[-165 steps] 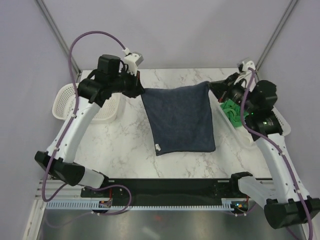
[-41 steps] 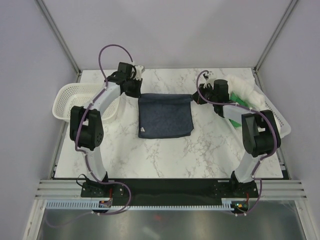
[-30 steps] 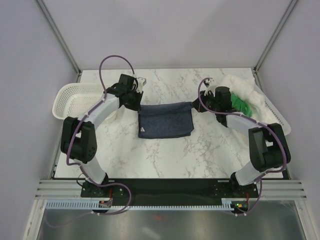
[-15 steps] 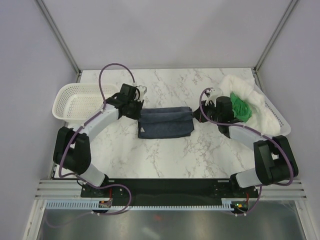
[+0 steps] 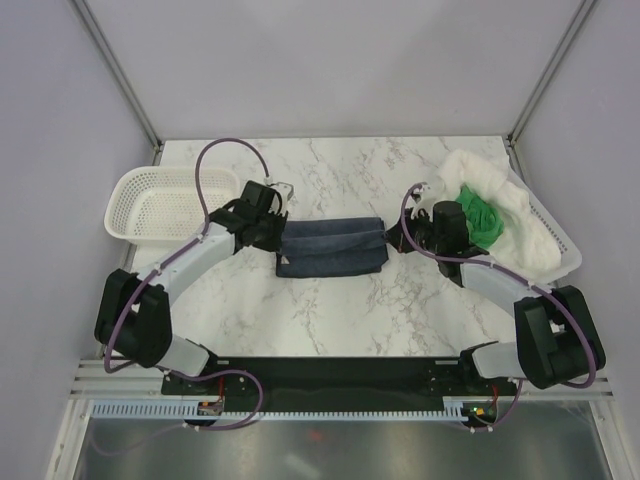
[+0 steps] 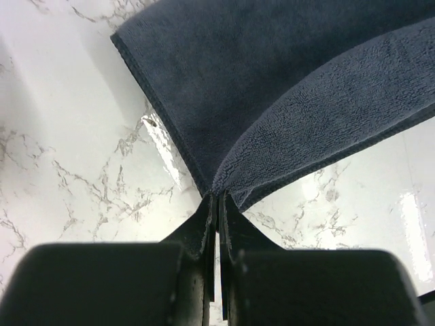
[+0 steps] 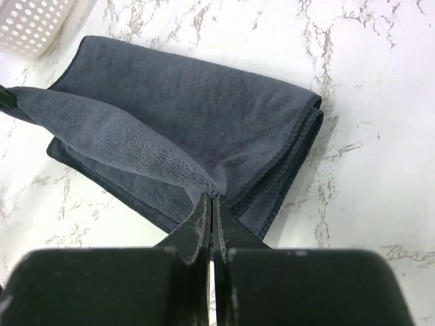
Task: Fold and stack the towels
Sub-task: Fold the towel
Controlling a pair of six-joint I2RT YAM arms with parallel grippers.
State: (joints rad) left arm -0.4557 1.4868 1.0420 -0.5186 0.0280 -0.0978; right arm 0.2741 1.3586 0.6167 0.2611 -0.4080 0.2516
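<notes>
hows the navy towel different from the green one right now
The navy towel lies folded on the table, its top layer pinched at both ends by the arms' shut jaws. The green towel sits crumpled on the white towel in the right basket, untouched. Both look smaller than the white one.

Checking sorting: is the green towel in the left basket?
No, the green towel lies on the white towel, far over on the right.

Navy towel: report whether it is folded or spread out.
Folded: navy towel lies doubled; left gripper and right gripper pinch its raised top layer.
</notes>
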